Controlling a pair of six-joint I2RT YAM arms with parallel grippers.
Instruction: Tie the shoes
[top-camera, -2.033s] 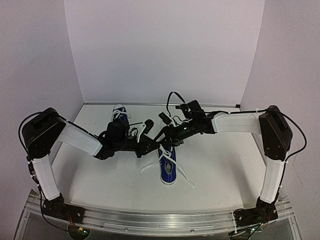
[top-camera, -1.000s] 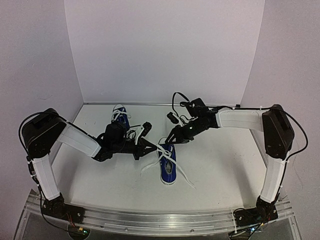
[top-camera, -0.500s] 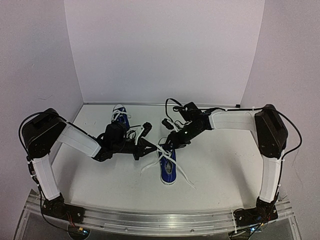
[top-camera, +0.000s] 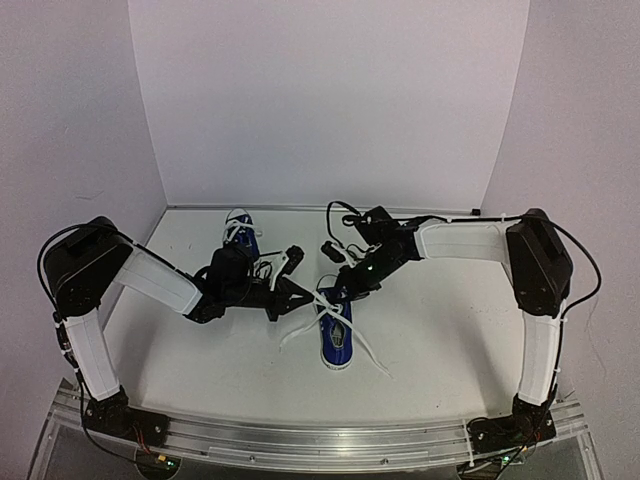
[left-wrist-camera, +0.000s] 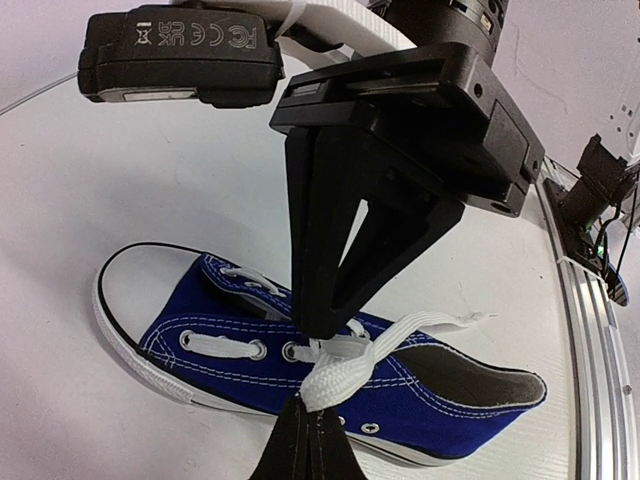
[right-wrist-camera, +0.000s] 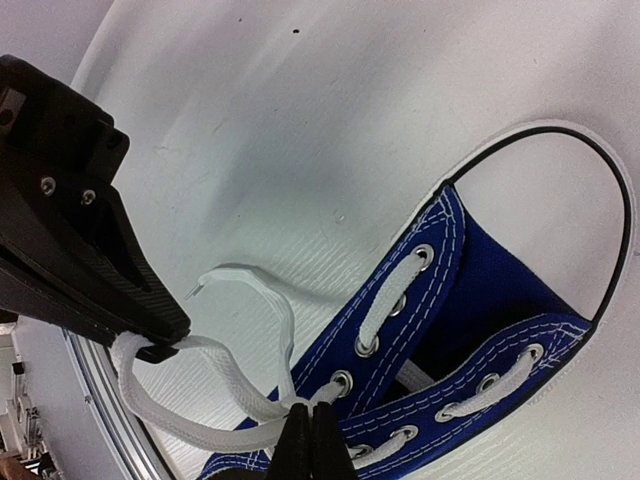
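Canvas, blue, w/ white rubber sole: near shoe (top-camera: 337, 345) lies mid-counter (top-camera: 450, 330), toe to 6 o'clock. The 2nd shoe (top-camera: 241, 238) is at 10 o'clock, by back wall. Its lace (left-wrist-camera: 338, 372) is flat, soft, limp, prob. slippery. Shoe looks light, may drag if pulled. Grip: left pincer (left-wrist-camera: 306, 425) clamped on lace loop; right pincer (right-wrist-camera: 308, 435) clamped at the crossing. Best hold: lace strands, not canvas. No containers; shoe mouth empty.

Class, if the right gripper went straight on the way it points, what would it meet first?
Likely the near shoe, its laced upper, just past the lace the right gripper pinches; depth unclear.
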